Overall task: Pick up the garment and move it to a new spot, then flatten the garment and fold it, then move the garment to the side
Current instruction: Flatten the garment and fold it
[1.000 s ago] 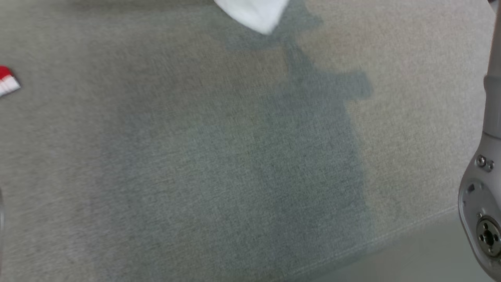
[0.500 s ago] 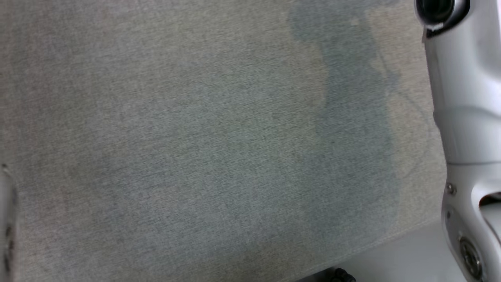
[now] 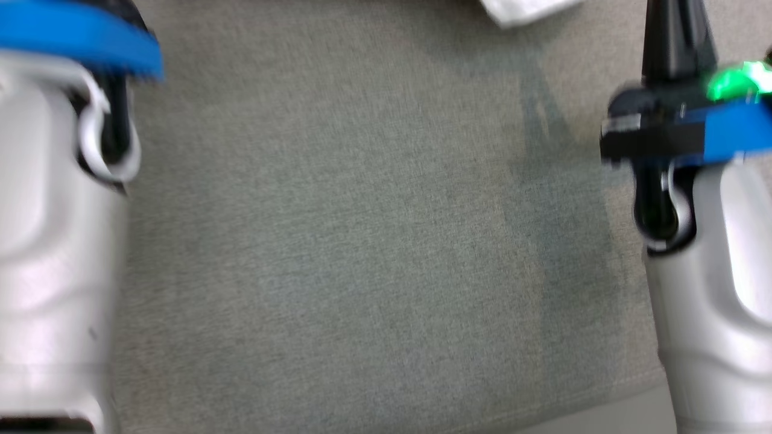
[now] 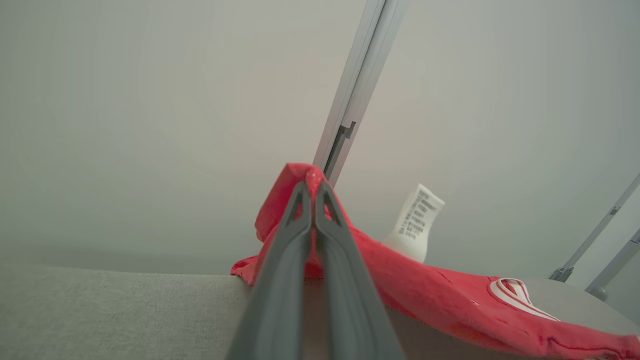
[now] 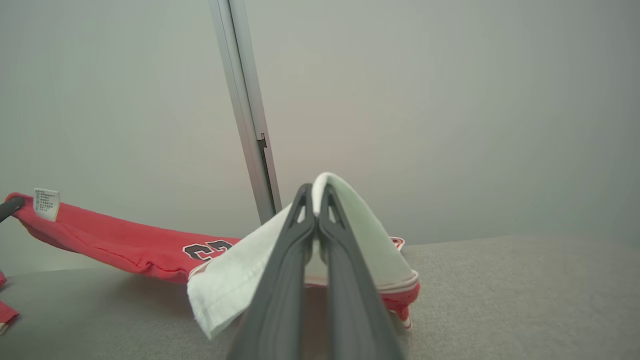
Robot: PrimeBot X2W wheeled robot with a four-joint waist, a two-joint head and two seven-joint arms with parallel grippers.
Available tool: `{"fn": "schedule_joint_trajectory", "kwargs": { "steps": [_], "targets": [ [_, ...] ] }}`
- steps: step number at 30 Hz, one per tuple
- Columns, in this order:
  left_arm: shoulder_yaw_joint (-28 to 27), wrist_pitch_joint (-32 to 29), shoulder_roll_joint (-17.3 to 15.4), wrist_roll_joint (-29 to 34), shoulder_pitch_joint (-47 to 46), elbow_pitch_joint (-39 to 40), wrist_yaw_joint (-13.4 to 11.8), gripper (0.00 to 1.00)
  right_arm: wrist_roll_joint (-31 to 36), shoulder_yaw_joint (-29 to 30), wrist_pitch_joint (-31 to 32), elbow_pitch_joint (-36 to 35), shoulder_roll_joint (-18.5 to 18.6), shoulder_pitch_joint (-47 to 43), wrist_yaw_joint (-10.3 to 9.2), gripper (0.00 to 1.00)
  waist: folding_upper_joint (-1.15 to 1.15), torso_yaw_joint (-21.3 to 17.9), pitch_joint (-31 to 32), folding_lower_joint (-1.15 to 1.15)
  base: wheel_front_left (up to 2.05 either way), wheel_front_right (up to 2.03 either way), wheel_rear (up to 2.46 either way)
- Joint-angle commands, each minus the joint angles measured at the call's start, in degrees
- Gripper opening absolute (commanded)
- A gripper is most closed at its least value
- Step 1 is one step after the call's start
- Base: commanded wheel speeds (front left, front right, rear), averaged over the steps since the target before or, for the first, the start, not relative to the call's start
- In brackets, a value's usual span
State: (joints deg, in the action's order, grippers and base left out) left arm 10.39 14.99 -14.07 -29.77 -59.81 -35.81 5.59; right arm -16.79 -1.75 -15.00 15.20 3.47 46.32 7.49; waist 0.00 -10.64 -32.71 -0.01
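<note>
A: As held, where is the garment (image 4: 440,295)?
B: Over the grey surface (image 3: 362,241), strung between both arms. Left gripper (image 4: 314,192): pinching red edge, near white label (image 4: 415,225). Right gripper (image 5: 315,195): pinching white-lined corner. Red cloth, dark numerals, white trim.

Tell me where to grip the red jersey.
Pinch the jersey at opposite edges, from either side, as held now: left hand on the red fold, right hand on the white panel. Both edges stand thin above the grey cloth surface.
</note>
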Motion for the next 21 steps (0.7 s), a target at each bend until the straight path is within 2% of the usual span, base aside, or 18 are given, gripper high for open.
{"fn": "schedule_joint_trajectory", "kwargs": {
  "steps": [1, 6, 10, 13, 21],
  "targets": [
    [-0.7, 0.2, 1.0, 0.4, 5.9, 3.1, -0.3, 0.00, -0.9, 0.0, -0.2, -1.7, 0.9, -5.3, 0.02, 0.00, 0.00, 0.2, 2.3, 0.01, 0.00, 0.00, 0.00],
    [-3.0, 0.3, 4.1, 0.0, 21.0, 10.7, -0.2, 0.00, -3.3, -0.7, -0.2, -5.6, 2.2, -18.6, 0.02, 0.00, 0.00, 1.3, 8.8, 0.01, 0.00, 0.00, 0.00],
    [-4.1, 0.3, 6.9, -2.0, 31.9, 13.8, 0.1, 0.00, -5.4, -1.1, 0.9, -9.3, 2.5, -28.9, 0.02, 0.00, 0.00, 1.7, 14.1, 0.01, 0.00, 0.00, 0.00],
    [-4.6, 0.3, 7.9, -2.3, 39.1, 16.5, 0.0, 0.00, -6.2, -0.5, 2.7, -12.9, 2.5, -36.4, 0.02, 0.00, 0.00, 1.7, 17.8, 0.01, 0.00, 0.00, 0.00],
    [-5.0, 0.2, 9.4, -1.7, 56.7, 25.4, -2.4, 0.00, -5.8, 3.3, 9.1, -24.5, 0.7, -53.7, 0.02, 0.00, 0.00, 2.0, 25.0, 0.01, 0.00, 0.00, 0.00]
  ]
}}
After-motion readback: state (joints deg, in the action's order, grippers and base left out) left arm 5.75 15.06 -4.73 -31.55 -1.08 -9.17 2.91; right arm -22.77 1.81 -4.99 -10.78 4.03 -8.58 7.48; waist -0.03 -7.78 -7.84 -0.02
